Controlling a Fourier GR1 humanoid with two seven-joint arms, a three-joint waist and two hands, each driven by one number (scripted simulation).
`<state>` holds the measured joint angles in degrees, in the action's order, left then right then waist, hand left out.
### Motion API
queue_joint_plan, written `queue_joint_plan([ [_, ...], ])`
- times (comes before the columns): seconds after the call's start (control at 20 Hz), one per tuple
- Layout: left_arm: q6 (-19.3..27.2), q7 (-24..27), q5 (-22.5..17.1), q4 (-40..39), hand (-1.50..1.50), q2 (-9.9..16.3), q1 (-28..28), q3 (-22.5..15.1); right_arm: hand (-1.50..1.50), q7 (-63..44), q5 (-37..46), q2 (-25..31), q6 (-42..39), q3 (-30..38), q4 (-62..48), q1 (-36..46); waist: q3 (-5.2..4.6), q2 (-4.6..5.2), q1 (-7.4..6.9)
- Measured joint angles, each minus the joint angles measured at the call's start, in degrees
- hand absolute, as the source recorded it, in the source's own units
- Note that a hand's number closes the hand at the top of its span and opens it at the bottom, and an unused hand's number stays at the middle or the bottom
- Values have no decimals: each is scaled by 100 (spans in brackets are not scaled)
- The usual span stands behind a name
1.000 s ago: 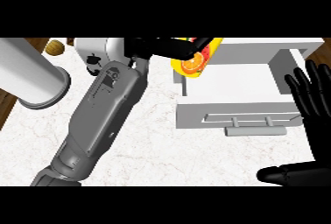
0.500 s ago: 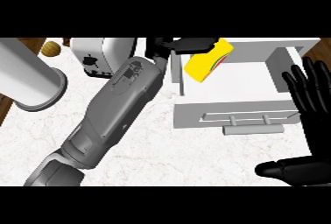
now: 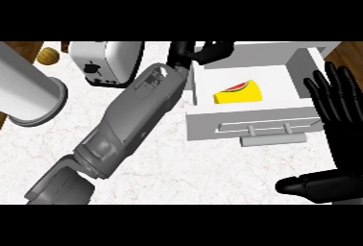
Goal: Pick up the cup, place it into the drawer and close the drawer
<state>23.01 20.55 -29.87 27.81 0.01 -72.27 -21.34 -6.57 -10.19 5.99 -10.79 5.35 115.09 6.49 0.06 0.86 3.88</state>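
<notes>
cup (image 3: 238, 93): now lying inside the open drawer (image 3: 249, 126), no longer carried | left hand (image 3: 200, 51): fingers curled, holding nothing, hovering over the drawer's back-left corner | right hand (image 3: 339, 111): resting open beside the drawer's right edge | remaining: closing the drawer

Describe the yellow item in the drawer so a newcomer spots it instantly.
Find the open white drawer right of centre on the marble counter. Inside lies the cup: bright yellow with a red watermelon-slice print, the only coloured thing among white and grey.
</notes>
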Motion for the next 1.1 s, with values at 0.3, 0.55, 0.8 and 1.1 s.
queue_joint_plan([
  [0.3, 225, -107, -275, -323, 150, -1, -267, -568, -150, -45, 19, -40, 14, -105, -90, 177, 2, 30, 141],
  [0.55, 410, -239, -299, -530, -150, 1, -356, -1047, -150, -42, 1, -66, -11, -169, -18, 169, 5, 48, 232],
  [0.8, 470, -130, -522, -497, -150, 0, -306, -1234, -150, -31, -98, -80, -30, -146, -26, 231, 4, 64, 253],
  [1.1, 384, 185, -1029, -156, -150, 0, -281, -1178, -150, -67, -353, -123, -63, -85, -95, 312, 1, 47, 198],
])
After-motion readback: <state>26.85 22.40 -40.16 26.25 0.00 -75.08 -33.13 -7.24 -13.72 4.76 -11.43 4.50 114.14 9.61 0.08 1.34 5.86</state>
